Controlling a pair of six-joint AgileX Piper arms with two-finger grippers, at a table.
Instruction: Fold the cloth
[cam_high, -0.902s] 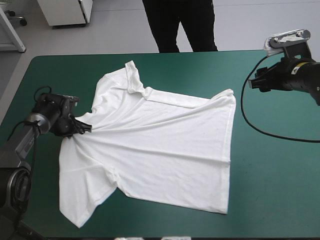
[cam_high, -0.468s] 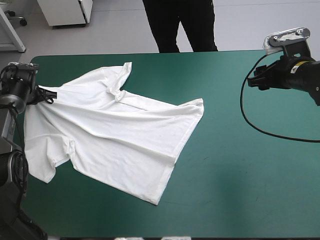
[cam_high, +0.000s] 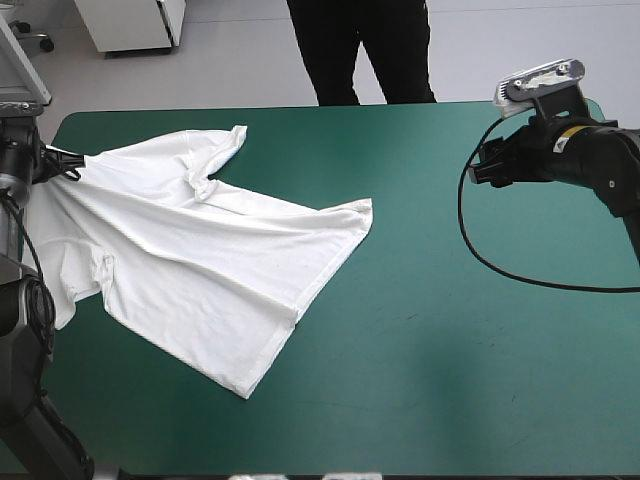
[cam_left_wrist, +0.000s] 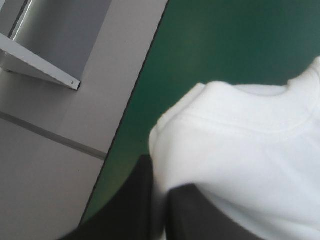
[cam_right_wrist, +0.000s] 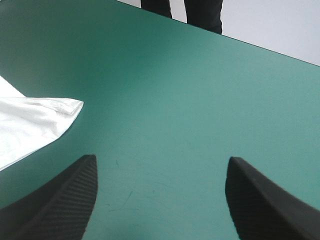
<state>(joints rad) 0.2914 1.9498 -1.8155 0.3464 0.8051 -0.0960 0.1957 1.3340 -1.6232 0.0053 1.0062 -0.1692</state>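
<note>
The white T-shirt (cam_high: 200, 265) lay spread but rumpled across the left half of the teal-green worktop (cam_high: 450, 380). One part of it was stretched out to the far-left edge. There the left pincer (cam_high: 62, 166) was clamped on the fabric, cloth bulging out ahead of its black fingers. The right pincer (cam_high: 482, 168) hung near the far-right corner, well apart from the T-shirt, its fingers standing wide apart over bare worktop.

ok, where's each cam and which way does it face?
High: above and behind the robot, facing down onto the table; shows both arms, left gripper, right gripper.
Left wrist: on that wrist, facing the table's left edge; own gripper shut on the T-shirt.
Right wrist: on that wrist, facing across the table; own gripper open.
All share the T-shirt.
</note>
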